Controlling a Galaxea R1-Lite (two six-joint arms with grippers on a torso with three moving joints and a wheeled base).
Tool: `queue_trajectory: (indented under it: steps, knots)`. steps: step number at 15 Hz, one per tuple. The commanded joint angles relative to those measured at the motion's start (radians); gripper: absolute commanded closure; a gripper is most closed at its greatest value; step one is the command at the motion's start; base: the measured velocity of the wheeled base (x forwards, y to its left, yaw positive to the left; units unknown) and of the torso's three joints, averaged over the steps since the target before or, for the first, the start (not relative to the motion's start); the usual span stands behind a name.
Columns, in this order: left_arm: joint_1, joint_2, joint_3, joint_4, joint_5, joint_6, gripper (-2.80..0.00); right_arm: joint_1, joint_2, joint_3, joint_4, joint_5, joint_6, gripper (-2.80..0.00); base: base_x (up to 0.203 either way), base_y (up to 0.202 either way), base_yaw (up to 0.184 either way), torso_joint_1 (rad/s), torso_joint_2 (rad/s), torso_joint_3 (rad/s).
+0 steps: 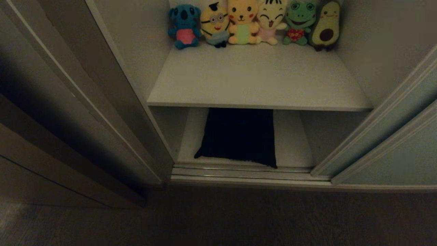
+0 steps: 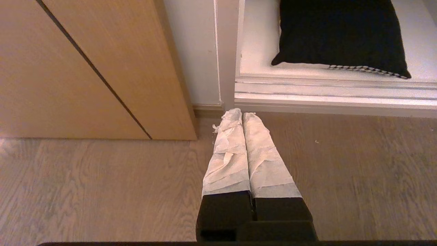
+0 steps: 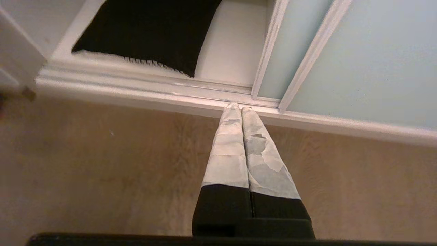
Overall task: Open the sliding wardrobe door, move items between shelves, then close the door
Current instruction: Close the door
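Head view: sliding wardrobe door [image 1: 392,143] pushed to the right, interior exposed. Upper shelf [image 1: 256,82] carries a row of plush toys [image 1: 252,22] at the back; black cushion lies on the lower shelf [image 1: 293,143]. Neither arm visible here.

Left wrist view: left gripper [image 2: 241,116] over the wood floor [image 2: 85,191], taped fingers pressed together, empty. This view also shows the brown wooden side panel [image 2: 85,68].

Right wrist view: right gripper [image 3: 239,108] closed, empty, tips near the door track [image 3: 136,87].

Door [image 1: 392,136] slid open right; black cushion [image 1: 239,136] flat on lower shelf [image 1: 293,143]
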Motion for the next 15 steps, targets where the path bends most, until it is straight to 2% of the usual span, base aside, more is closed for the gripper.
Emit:
queue_trajectory:
  steps: [1, 6, 10, 13, 15]
  knots:
    - [-0.001, 0.001, 0.0, 0.0, 0.0, -0.001, 0.0, 0.0, -0.001, -0.045, -0.001, -0.016, 0.017, 0.0, 0.0, 0.0, 0.0, 0.0, 0.0, 0.0]
    - [0.001, 0.001, 0.0, 0.0, -0.001, -0.001, 0.0, 0.001, 0.066, -0.418, 0.269, -0.044, 0.008, 0.0, 0.0, 0.0, 0.0, 0.0, 0.0, 0.0]
    - [-0.001, 0.001, 0.0, 0.0, 0.0, -0.001, 0.0, -0.002, 0.295, -0.665, 0.318, -0.153, -0.002, 0.0, 0.0, 0.0, 0.0, 0.0, 0.0, 0.0]
    - [-0.001, 0.001, 0.0, 0.0, 0.0, -0.001, 0.0, 0.004, 0.42, -0.801, 0.324, -0.335, -0.006, 0.0, 0.0, 0.0, 0.0, 0.0, 0.0, 0.0]
    - [0.0, 0.001, 0.0, 0.0, 0.0, -0.001, 0.0, 0.073, 0.503, -0.892, 0.33, -0.481, -0.005, 0.0, 0.0, 0.0, 0.0, 0.0, 0.0, 0.0]
